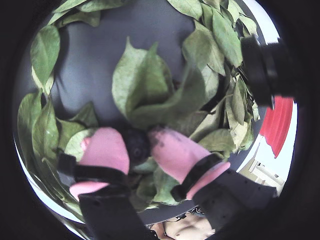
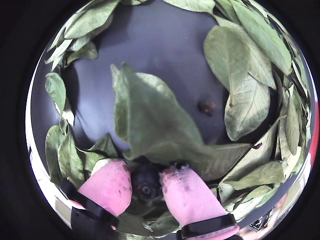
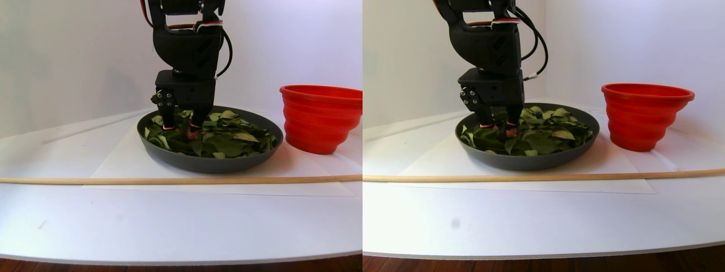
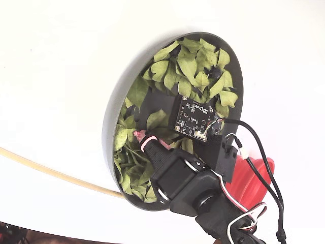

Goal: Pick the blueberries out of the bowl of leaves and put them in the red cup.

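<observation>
My gripper (image 1: 136, 145) reaches down into the left part of the dark grey bowl (image 3: 209, 163), as the stereo pair view shows it. Its pink fingertips (image 1: 106, 149) press on both sides of one dark blueberry (image 1: 136, 143), so it is shut on that berry. The other wrist view shows the same blueberry (image 2: 146, 185) held between the pads (image 2: 186, 196), under a large curled leaf (image 2: 150, 120). Green leaves (image 1: 142, 82) ring the bowl's bare grey bottom (image 2: 165, 45). The red cup (image 3: 320, 118) stands just right of the bowl.
A thin wooden stick (image 3: 170, 180) lies across the white table in front of the bowl. A small brown scrap (image 2: 206, 106) sits on the bowl's bottom. A circuit board (image 4: 193, 118) on the arm hangs over the bowl's middle.
</observation>
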